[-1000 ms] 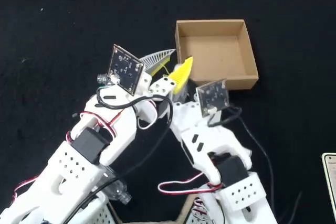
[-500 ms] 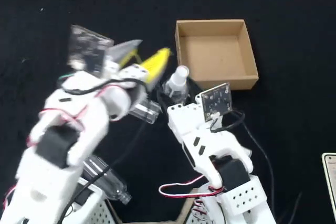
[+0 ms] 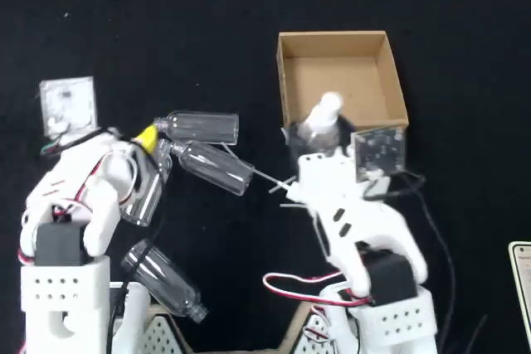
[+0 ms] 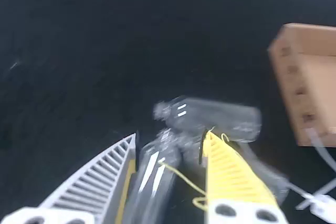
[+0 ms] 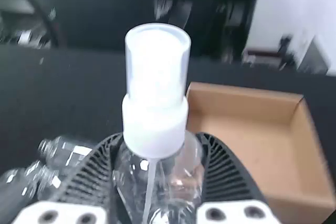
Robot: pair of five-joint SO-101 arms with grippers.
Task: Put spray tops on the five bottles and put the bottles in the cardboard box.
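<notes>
Capped bottle (image 5: 156, 103) inside right claw (image 5: 157, 153)

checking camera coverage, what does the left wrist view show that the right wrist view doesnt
Left wrist view: its jaws open astride an uncapped bottle, plus a loose spray top on the cloth. Right wrist view: its jaws shut on a capped bottle, and the cardboard box from inside. Both: the cardboard box and another clear bottle lying on its side.
</notes>
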